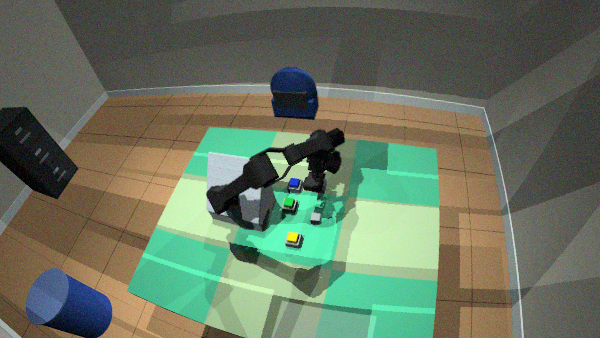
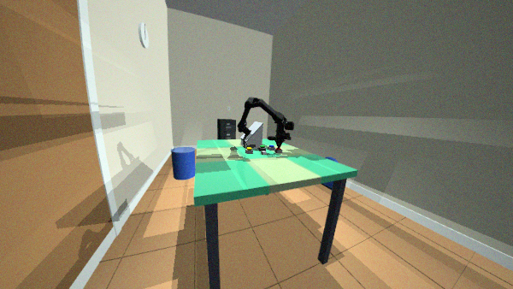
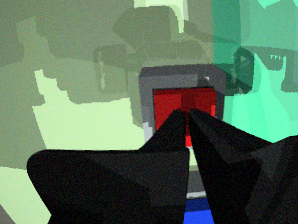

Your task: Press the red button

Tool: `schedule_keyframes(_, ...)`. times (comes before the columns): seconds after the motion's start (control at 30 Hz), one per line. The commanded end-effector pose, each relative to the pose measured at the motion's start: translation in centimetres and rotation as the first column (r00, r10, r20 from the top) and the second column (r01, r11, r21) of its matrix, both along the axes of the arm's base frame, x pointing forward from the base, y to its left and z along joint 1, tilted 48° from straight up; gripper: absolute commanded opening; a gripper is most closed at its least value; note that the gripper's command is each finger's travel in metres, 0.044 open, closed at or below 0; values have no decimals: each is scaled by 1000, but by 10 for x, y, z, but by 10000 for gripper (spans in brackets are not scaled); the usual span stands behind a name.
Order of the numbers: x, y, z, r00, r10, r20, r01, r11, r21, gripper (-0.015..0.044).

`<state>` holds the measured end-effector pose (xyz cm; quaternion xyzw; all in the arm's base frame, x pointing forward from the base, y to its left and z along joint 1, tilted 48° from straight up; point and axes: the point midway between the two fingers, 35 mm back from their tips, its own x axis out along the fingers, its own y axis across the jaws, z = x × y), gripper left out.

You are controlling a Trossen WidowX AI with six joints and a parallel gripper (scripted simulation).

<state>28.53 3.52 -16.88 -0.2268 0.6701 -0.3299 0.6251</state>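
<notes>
The red button point(image 3: 167, 102) point(image 2: 279, 150) has a square red cap in a grey housing; in the top view the gripper mostly hides it. My gripper point(image 3: 184, 117) point(image 2: 279, 147) is shut with nothing between its fingers and points down. Its fingertips are over the middle of the red cap in the wrist view, touching it or very close above it; the exact contact and the cap's depth cannot be told.
A blue button point(image 1: 294, 183) point(image 3: 197, 217) sits beside the red one. A green button point(image 1: 289, 202) and a yellow button point(image 1: 293, 237) stand farther off. A small whitish block point(image 1: 315, 218) lies near them. A grey sloped box point(image 1: 220, 170) stands beside the arm's base.
</notes>
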Motion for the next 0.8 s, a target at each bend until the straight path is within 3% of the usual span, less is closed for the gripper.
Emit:
schedule_keyframes(0.0,-3,-2,-2,1000,2,-11,-2,1000,-6,20)
schedule_keyframes(0.37,2,23,21,1000,2,-11,-2,1000,-4,20)
schedule_keyframes(0.57,-19,90,42,1000,2,-13,-2,1000,3,178)
schedule_keyframes(0.73,-21,93,43,1000,2,-13,-2,1000,3,309)
schedule_keyframes(0.77,-21,93,43,1000,2,-13,-2,1000,3,309)
